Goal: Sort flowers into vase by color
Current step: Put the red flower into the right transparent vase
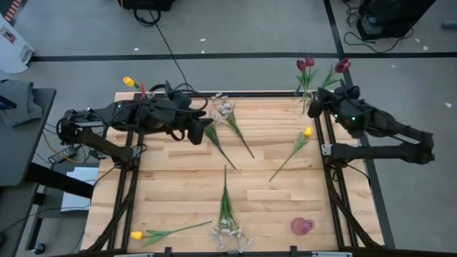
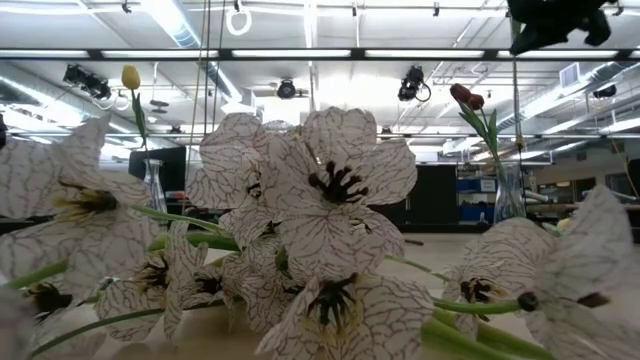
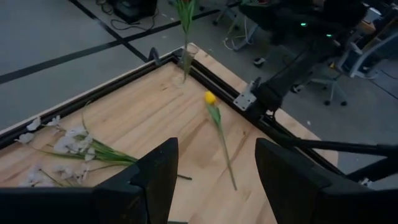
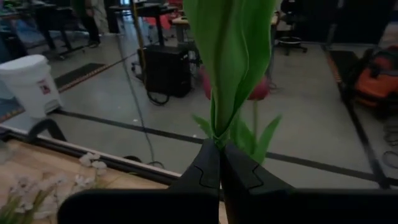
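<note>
My right gripper (image 1: 319, 98) is at the far right corner, shut on a dark red tulip (image 1: 343, 66) with a broad green leaf (image 4: 230, 56). Beside it a clear vase (image 1: 305, 103) holds two other red tulips (image 1: 305, 64). A vase at the far left corner holds a yellow tulip (image 1: 128, 82). My left gripper (image 1: 198, 130) hovers open above the far left of the table, near white sprays (image 1: 226, 111). A yellow tulip (image 1: 307, 132) lies flat right of centre; another yellow tulip (image 1: 136, 234) and a white spray (image 1: 228, 227) lie at the near edge. My right gripper pinches the red tulip between its two fingertips where the green leaf narrows onto the stem (image 4: 217, 138). The fingers reach roughly level toward the table's far edge. The tulip is lifted clear of the table, its leaf and bloom extending past the fingertips; the stem below them is hidden by the gripper.
A pink round object (image 1: 302, 226) sits near the front right corner. Black frame rails (image 1: 335, 185) run along the table's sides. In the low view the white blossoms (image 2: 330, 230) fill the foreground. Bare wood (image 1: 178, 185) lies across the middle left.
</note>
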`<state>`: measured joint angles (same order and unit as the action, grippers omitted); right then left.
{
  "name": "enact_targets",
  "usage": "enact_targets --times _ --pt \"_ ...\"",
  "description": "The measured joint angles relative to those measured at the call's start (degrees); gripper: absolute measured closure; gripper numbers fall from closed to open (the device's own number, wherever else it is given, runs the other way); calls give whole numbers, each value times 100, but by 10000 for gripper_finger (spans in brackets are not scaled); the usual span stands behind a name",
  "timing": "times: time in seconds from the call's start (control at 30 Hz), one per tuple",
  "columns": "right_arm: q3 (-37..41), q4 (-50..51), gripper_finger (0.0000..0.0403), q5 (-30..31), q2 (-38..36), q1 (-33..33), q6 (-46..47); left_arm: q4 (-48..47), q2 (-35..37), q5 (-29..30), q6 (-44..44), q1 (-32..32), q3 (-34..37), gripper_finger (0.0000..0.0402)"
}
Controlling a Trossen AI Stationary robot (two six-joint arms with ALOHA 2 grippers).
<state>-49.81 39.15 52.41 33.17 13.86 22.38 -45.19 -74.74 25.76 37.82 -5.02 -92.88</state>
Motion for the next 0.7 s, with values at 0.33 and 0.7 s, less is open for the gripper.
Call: enact_targets --times 0.33,0.7 --pt "481 -1558 395 -1763 -262 1847 -1403 -7 -2 -254 -360 -406 0 183" --pt "484 -1879 395 -3965 334 3923 -1592 -11 -2 -193 -452 -485 0 183"
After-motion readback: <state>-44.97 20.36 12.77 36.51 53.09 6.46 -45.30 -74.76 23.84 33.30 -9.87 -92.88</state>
